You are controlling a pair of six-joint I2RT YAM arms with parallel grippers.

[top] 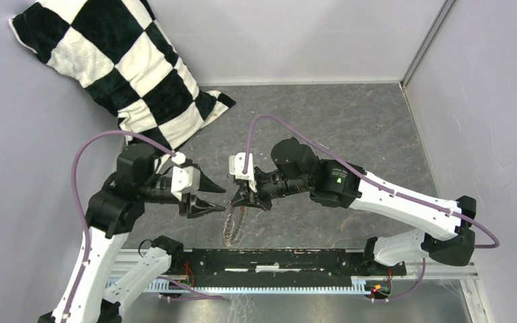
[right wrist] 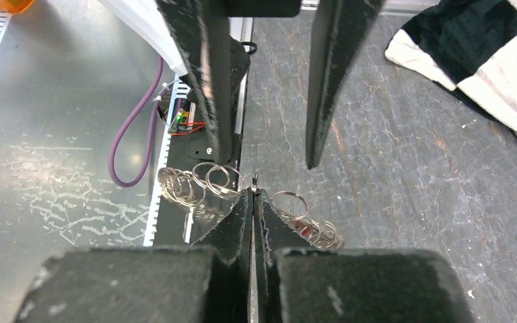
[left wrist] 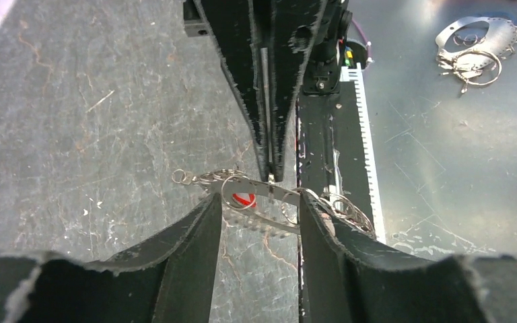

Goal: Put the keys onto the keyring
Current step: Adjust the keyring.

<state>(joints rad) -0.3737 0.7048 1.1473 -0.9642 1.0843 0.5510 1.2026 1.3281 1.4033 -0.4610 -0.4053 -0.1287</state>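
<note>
The keyring (top: 231, 229), a chain of small silver rings with a red tag (left wrist: 244, 199), hangs from my right gripper (top: 242, 200), which is shut on it well above the table. In the left wrist view the right gripper (left wrist: 270, 176) pinches the cluster at a flat silver strip (left wrist: 286, 194), seemingly the key. That strip spans the gap of my left gripper (left wrist: 260, 202), whose jaws stand apart at its two ends. I cannot tell whether they touch it. In the right wrist view, rings (right wrist: 182, 185) hang on both sides of the shut right gripper (right wrist: 254, 192).
A black-and-white checkered pillow (top: 128, 67) leans in the back left corner. A black rail (top: 276, 259) runs along the near edge below the rings. Another bunch of rings and metal parts (left wrist: 471, 50) lies on the metal surface past the rail. Grey walls enclose the table.
</note>
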